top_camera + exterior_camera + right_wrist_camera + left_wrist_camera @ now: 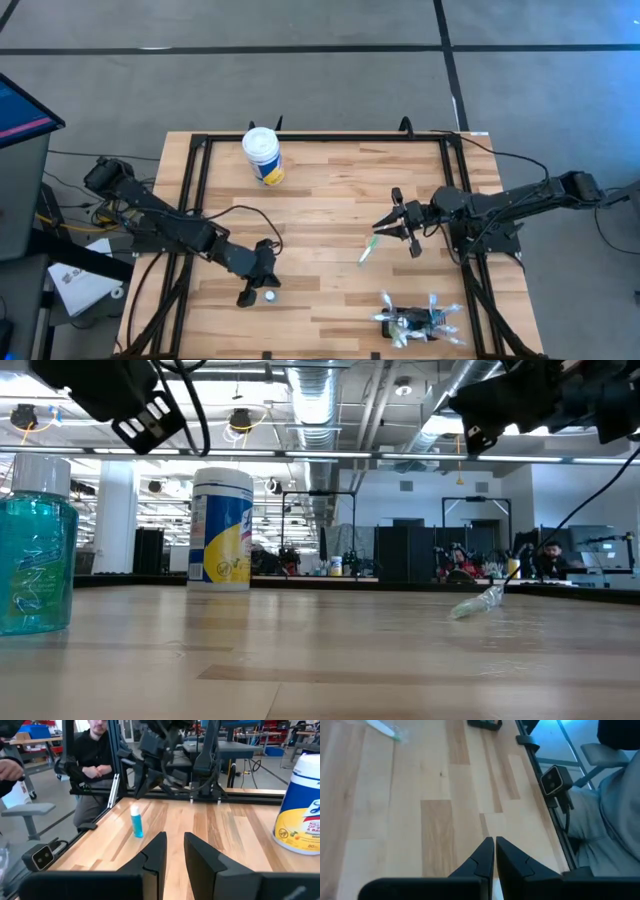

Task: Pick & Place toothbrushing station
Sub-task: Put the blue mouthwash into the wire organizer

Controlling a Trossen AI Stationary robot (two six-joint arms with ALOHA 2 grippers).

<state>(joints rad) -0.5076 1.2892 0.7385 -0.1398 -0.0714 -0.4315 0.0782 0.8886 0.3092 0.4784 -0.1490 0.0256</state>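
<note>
Wooden tabletop: right gripper nearly closed, empty; toothbrushing station lies nearer the front edge beyond it, so approach from above. Left gripper pressed together.

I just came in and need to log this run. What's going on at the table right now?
Neither arm holds anything. The right gripper is nearly closed above the table near a loose toothbrush. The left gripper is shut, close to a small blue bottle. The black toothbrushing station sits untouched near the table's front edge, and a white-lidded tub stands at the far side.
</note>
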